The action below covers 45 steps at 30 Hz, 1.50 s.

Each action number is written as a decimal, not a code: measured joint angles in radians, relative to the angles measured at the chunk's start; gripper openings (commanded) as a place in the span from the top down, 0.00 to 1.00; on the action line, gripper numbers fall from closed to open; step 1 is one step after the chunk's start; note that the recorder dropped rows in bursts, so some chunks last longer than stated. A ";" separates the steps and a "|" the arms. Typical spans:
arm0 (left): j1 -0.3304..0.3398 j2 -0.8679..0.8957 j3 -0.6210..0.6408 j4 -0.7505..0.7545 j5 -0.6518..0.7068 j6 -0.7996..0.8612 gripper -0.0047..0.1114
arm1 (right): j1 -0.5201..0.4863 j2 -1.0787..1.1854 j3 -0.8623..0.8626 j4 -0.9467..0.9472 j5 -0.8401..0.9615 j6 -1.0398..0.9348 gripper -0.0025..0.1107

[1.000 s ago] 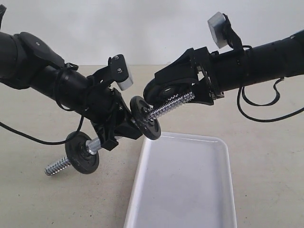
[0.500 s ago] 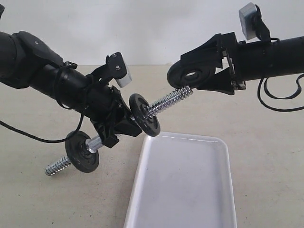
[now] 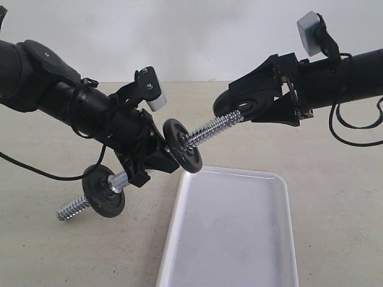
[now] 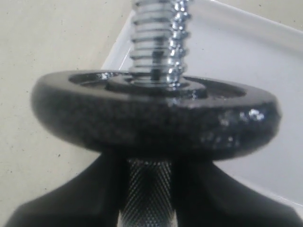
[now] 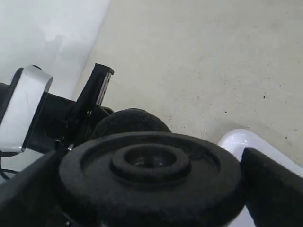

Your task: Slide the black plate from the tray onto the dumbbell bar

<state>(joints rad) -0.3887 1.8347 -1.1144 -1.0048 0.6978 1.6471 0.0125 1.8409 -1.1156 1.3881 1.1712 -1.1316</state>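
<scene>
Black plate point(image 3: 226, 105) held in right gripper point(image 3: 248, 103) at the dumbbell bar point(image 3: 209, 130) tip, off the tray point(image 3: 239, 239).
Exterior: left gripper point(image 3: 146, 161) clamps the bar's middle, bar points to 2 o'clock; mounted disc point(image 3: 182, 146) beside it, second disc point(image 3: 103, 190) toward 8 o'clock; tray at 6 o'clock. Left wrist: jaws pinch knurled shaft next to mounted disc point(image 4: 156, 118). Right wrist: black plate point(image 5: 151, 175) fills the jaws, tray point(image 5: 241, 142) corner beyond.

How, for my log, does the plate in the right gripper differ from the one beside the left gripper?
The held plate is clamped by the right gripper; the mounted plate rides on the dumbbell bar. The held plate meets the bar's tip; the mounted plate sits beside the left gripper. Both are black discs.
</scene>
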 measured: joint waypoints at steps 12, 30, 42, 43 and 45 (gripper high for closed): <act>0.000 0.000 0.000 0.000 0.000 0.002 0.92 | 0.000 0.000 0.000 -0.013 -0.002 0.004 0.98; -0.004 0.000 0.002 -0.078 -0.033 0.062 0.92 | -0.002 0.000 0.000 -0.005 -0.028 0.032 0.98; -0.004 0.000 0.002 -0.137 -0.043 0.081 0.92 | -0.004 0.000 0.000 0.047 -0.039 0.032 0.98; -0.004 0.000 0.002 -0.142 -0.045 0.081 0.92 | -0.004 0.000 0.000 0.055 -0.039 0.025 0.98; -0.004 0.000 0.002 -0.149 -0.046 0.081 0.92 | -0.004 0.000 0.000 0.070 -0.042 0.016 0.98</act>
<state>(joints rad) -0.3923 1.8347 -1.1123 -1.1541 0.6514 1.7279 0.0082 1.8409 -1.1156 1.4578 1.1294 -1.1155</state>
